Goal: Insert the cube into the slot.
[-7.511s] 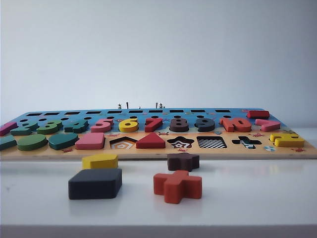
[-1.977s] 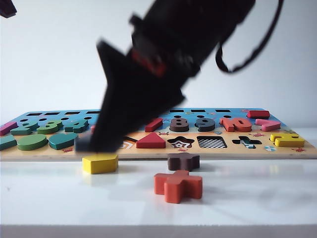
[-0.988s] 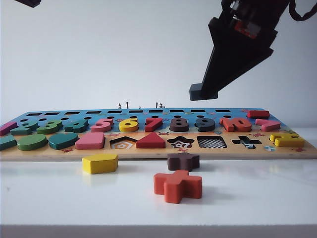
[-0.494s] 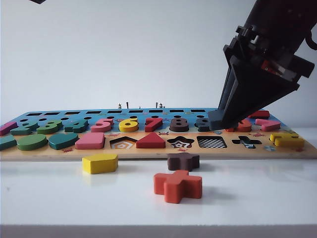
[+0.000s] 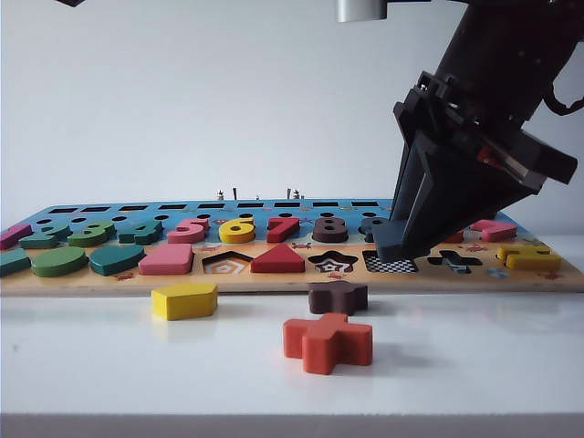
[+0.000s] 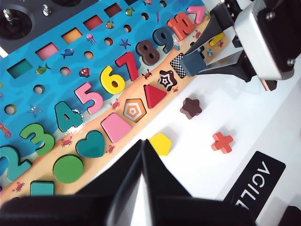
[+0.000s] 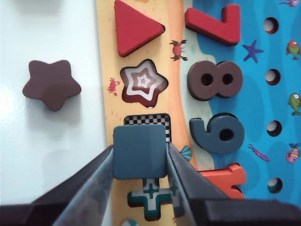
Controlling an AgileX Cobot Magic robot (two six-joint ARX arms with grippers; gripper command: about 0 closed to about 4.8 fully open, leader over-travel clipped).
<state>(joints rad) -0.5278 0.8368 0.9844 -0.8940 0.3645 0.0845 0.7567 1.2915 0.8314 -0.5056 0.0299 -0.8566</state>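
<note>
Desk (image 5: 474, 374): white, carries all items listed.

Puzzle board (image 5: 109, 278): colourful wooden board lying flat on the desk, blue at the back with number pieces, orange along the front edge with shape pieces and cut-outs.

Right claw (image 7: 140, 157): reaches down over the board's front row, fingers clamped on two opposite sides of the cube. Seen also from the front (image 5: 394, 246).

Left claw (image 6: 142, 155): raised well above the board's front edge; the fingertips meet in a point with no gap, nothing between them.

Orange cross block (image 5: 328, 342): on the desk in front of the board, nearest the camera.

Cube (image 7: 139, 151): dark navy, held just above the board, over the slot.

Yellow pentagon block (image 5: 184, 299): on the desk just in front of the board.

Dark brown star block (image 5: 338, 297): on the desk, just before the board's star-shaped cut-out (image 7: 143, 84).

Slot (image 7: 149, 119): checkered square between the star and cross cut-outs, mostly covered by the cube.
</note>
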